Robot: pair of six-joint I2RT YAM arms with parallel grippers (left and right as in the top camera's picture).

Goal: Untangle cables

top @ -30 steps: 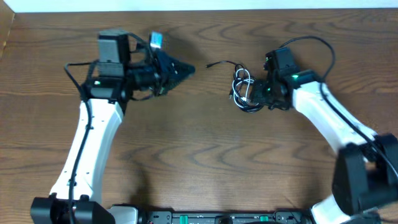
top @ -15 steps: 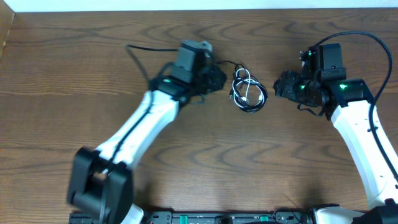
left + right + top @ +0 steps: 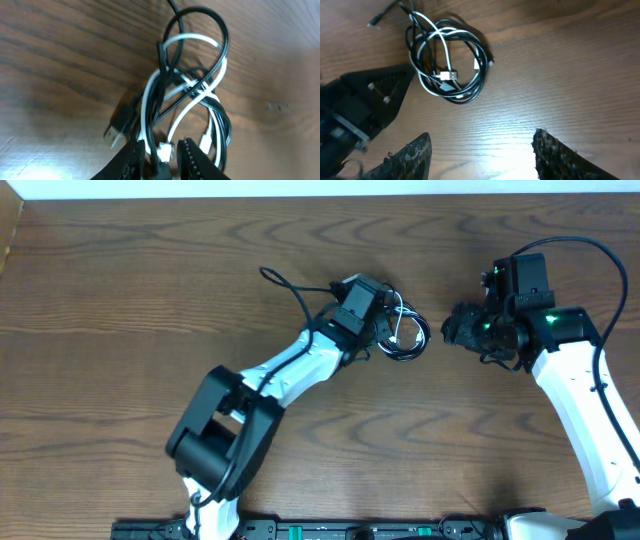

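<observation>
1. Where the overhead view looks down on a brown wooden table point(image 3: 120, 310), the cables point(image 3: 408, 335) lie in the upper middle of the frame as one small coiled bundle of black and white cords
2. From the bottom left of that view the left arm point(image 3: 290, 370) stretches diagonally up to the bundle, with the left gripper point(image 3: 388, 328) at the bundle's left edge
3. In the left wrist view, the bundle point(image 3: 190, 95) fills the centre, white loops crossing over black ones
4. At the bottom edge of that view, the left gripper's two fingers point(image 3: 131, 155) show a narrow gap with cord strands lying in it; I cannot tell whether they pinch anything
5. A black plug point(image 3: 117, 129) rests on the wood at the lower left of that view, just beside the left finger
6. In the overhead view the right gripper point(image 3: 460, 326) sits to the right of the bundle, near it but not touching
7. In the right wrist view its fingers point(image 3: 410, 155) are spread wide across the bottom of the frame over bare wood, holding nothing
8. The bundle lies at the upper left of that view, a white plug point(image 3: 449, 75) inside its loops
</observation>
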